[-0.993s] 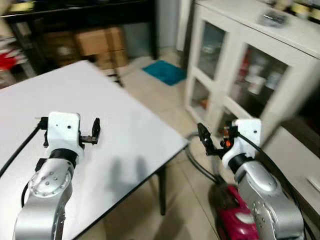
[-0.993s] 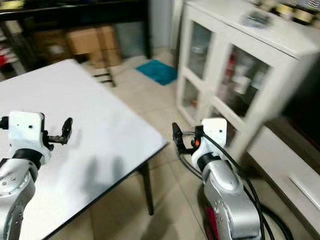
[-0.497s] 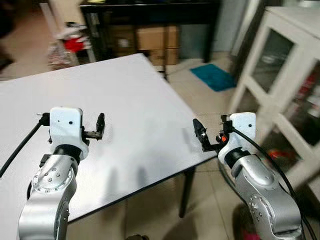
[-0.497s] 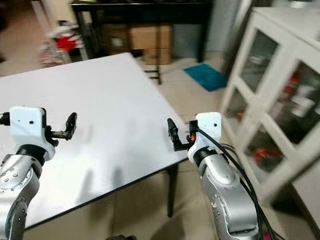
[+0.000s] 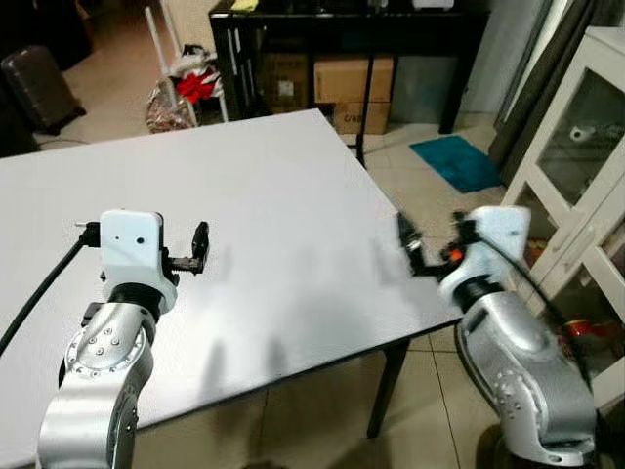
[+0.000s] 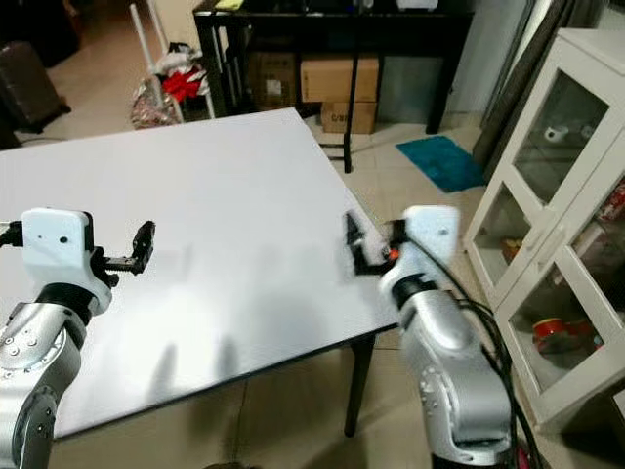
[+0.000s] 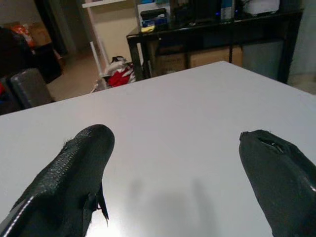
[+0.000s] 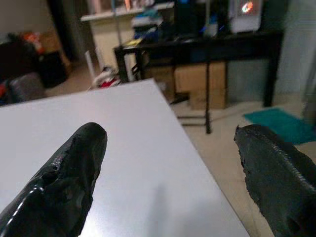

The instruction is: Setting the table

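Observation:
A bare white table (image 5: 273,186) spreads in front of me with nothing lying on it. My left gripper (image 5: 145,252) hovers over the table's near left part, open, and its black fingers (image 7: 74,168) stand wide apart above the white top. My right gripper (image 5: 451,252) is held over the table's near right corner, also open, with one finger (image 8: 69,173) above the table and the other (image 8: 276,173) beyond its edge over the floor. Neither gripper holds anything.
A white glass-door cabinet (image 5: 586,147) stands close on the right. Behind the table are a black desk (image 5: 342,20) with cardboard boxes (image 5: 342,78) under it, a teal mat (image 5: 467,161) on the tiled floor, a red bag (image 5: 190,86) and a dark suitcase (image 5: 34,88).
The camera has swung left: the table now takes up most of the view and the cabinet has slid to the right edge. Both grippers stay open and raised; the right one is now over the table corner.

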`<state>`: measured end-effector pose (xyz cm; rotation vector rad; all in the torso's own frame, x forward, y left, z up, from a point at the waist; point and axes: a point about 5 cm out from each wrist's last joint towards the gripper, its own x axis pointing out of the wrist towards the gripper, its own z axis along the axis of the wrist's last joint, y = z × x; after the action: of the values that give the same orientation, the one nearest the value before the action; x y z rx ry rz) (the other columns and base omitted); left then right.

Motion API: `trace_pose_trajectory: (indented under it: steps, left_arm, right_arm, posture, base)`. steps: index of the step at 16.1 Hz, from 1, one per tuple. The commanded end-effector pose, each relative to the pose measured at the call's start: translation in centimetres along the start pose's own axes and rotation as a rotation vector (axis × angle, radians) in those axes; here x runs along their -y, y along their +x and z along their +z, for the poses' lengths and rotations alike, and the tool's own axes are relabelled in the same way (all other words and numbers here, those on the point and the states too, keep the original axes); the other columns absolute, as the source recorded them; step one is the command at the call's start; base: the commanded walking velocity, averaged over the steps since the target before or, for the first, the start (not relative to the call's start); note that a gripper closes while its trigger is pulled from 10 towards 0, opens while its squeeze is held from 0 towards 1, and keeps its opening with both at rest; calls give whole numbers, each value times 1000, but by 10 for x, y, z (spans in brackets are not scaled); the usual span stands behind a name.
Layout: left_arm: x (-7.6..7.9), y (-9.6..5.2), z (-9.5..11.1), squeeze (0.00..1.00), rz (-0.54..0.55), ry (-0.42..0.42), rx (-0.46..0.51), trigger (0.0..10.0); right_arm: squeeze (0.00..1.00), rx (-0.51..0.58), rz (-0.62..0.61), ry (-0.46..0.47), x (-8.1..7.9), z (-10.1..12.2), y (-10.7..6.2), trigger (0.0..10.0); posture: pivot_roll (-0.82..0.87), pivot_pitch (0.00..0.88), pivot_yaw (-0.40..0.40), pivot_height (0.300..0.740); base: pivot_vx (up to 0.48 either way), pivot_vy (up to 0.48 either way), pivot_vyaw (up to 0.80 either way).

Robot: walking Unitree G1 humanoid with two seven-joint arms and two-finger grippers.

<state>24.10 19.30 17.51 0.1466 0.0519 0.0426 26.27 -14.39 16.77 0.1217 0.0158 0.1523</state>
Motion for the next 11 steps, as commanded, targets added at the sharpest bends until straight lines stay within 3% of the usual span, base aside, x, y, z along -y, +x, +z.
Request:
trace_pose_trajectory:
  steps: [1,3,5,11]
  left_arm:
    - [-1,0,1,0,9,12,-3,10000]
    - [0,-3,-1,0,7,11,-19,10000]
    - [1,-4,-2,0,2,16,-27,10000]
    - [-1,-8,-2,0,-4,41,-35,10000]
  right_arm:
    - [0,27,8,16,-4,3,4,10000]
    - [0,4,48,80,-8,-1,2,10000]
    - [0,4,95,39,-13,0,1,10000]
    - [0,-28,137,36,-20,-9,-1,10000]
  posture:
    - [-126,0,29,740]
    - [-118,0,42,740]
    - [-114,0,45,740]
    - [-96,0,50,740]
  base:
    - [0,300,0]
    - [0,296,0]
    - [0,298,0]
    - [0,295,753]
